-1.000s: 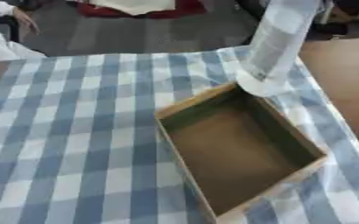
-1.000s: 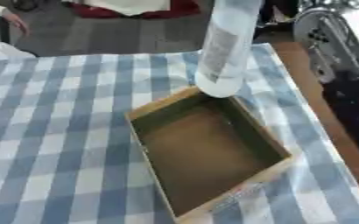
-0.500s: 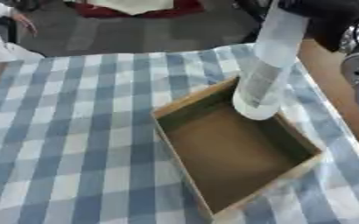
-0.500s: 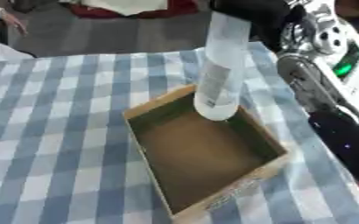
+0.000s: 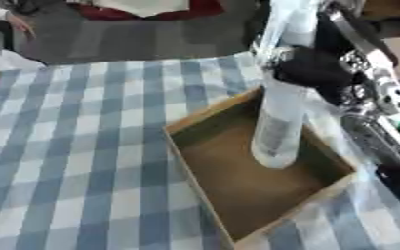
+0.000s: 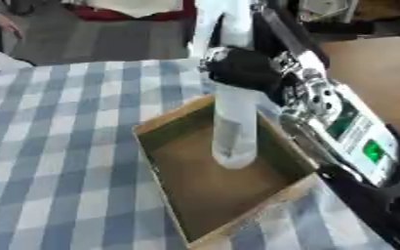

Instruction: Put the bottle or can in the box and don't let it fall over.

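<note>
- Since a second ago the bottle (image 6: 230, 117) has come down from above the far corner of the box (image 5: 199, 188) to hang over its floor, and the right arm has swung into view with it.
- Now the right hand (image 6: 242, 68) is curled round the bottle's upper half, fingers wrapped on it; the left hand shows in neither view.
- Clear and tall, the bottle stands nearly upright, its base still about level with the box's rim or above it, toward the far-right side; the base does not touch the floor yet.
- Box sits on the blue checked cloth (image 5: 75, 146), open side up, turned askew.
- To do this step well, I judge: lower straight down until the base sits flat, keep the bottle vertical and off the right wall, then open the fingers evenly and lift away without brushing it, since a tall bottle tips easily.
</note>
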You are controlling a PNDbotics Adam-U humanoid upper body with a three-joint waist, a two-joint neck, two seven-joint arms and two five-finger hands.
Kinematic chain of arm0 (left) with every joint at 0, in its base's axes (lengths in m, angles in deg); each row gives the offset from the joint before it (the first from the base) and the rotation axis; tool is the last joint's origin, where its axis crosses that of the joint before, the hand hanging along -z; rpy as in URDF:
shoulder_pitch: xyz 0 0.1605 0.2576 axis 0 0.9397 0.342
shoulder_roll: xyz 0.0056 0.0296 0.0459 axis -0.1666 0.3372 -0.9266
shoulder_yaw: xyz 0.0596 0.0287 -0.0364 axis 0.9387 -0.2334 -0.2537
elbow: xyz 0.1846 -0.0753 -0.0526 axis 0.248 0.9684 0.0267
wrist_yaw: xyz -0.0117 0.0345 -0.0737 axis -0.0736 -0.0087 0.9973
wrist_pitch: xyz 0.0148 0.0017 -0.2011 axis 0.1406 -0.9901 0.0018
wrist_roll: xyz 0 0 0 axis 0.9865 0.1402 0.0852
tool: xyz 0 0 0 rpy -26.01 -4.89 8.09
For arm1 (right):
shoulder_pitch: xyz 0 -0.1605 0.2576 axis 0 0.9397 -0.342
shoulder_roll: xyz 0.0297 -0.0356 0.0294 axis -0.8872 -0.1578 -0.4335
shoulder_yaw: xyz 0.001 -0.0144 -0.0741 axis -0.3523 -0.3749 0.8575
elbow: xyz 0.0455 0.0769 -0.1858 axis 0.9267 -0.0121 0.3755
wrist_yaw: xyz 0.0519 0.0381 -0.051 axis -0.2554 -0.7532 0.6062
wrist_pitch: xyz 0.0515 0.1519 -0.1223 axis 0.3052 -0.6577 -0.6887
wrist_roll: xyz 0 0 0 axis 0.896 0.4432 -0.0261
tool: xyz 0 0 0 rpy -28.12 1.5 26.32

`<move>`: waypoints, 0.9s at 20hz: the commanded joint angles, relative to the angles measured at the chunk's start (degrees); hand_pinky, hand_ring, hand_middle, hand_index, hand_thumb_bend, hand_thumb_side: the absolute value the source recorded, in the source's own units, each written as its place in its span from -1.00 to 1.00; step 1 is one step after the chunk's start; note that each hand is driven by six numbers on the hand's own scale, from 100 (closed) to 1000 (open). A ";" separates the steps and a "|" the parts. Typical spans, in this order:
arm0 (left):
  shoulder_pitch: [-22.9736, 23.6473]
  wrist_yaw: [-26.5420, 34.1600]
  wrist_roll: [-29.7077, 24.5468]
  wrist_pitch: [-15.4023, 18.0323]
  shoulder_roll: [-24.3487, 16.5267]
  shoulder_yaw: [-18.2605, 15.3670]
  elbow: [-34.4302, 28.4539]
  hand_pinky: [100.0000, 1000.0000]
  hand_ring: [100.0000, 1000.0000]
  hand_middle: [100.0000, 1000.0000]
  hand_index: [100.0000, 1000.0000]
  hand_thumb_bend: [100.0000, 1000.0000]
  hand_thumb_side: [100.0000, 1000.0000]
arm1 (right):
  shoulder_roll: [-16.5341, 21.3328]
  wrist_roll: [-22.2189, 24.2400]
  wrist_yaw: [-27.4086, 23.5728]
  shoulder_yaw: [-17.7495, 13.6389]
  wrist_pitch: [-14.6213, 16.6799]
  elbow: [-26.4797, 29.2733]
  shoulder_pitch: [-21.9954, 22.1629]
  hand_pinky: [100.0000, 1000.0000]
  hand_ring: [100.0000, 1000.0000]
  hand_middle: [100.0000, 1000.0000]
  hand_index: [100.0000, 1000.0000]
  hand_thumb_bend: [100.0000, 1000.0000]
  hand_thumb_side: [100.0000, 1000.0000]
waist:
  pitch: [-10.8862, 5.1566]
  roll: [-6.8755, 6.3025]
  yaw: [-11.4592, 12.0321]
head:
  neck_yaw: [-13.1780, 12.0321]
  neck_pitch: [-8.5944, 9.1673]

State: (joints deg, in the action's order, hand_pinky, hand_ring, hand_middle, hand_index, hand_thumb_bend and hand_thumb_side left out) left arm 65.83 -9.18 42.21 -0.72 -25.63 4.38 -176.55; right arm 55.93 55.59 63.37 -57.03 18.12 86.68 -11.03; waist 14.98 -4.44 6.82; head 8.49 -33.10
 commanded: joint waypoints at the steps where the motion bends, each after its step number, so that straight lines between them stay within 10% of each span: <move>1: -0.46 0.14 -0.02 0.12 -1.01 -0.38 -0.53 1.00 0.65 0.55 0.55 -0.29 0.05 | 0.17 2.24 1.43 0.69 0.38 1.06 0.25 0.88 0.28 -0.51 -0.47 -1.00 -1.00 | -0.64 -0.06 0.26 | 0.36 1.04; 9: -0.45 0.23 -0.02 0.17 -0.87 -0.35 -0.49 1.00 0.65 0.55 0.54 -0.29 0.06 | 0.27 8.36 4.02 1.86 3.92 -0.12 3.37 0.94 0.62 0.04 0.03 -0.64 -1.00 | -0.38 -0.37 0.01 | 0.46 1.35; 12: -0.49 0.22 -0.02 0.18 -0.90 -0.34 -0.50 1.00 0.65 0.55 0.55 -0.28 0.06 | 0.91 15.76 7.39 2.82 1.86 -0.48 3.67 1.00 0.90 0.60 0.58 -0.30 -0.77 | -0.44 -0.35 -0.09 | 0.46 1.39; 18: -0.47 0.11 -0.03 0.21 -1.04 -0.36 -0.54 1.00 0.65 0.55 0.54 -0.28 0.05 | 1.65 30.20 12.56 2.82 -2.78 -0.28 3.99 1.00 1.00 0.78 0.76 -0.24 -0.78 | -0.58 -0.29 -0.33 | 0.39 1.54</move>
State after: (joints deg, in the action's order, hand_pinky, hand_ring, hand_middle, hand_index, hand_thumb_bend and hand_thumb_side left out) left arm 65.82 -8.89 42.19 -0.69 -25.40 4.38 -176.54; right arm 55.84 83.14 74.40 -54.82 16.40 86.53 -7.33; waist 15.18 -4.77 6.47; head 8.77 -32.25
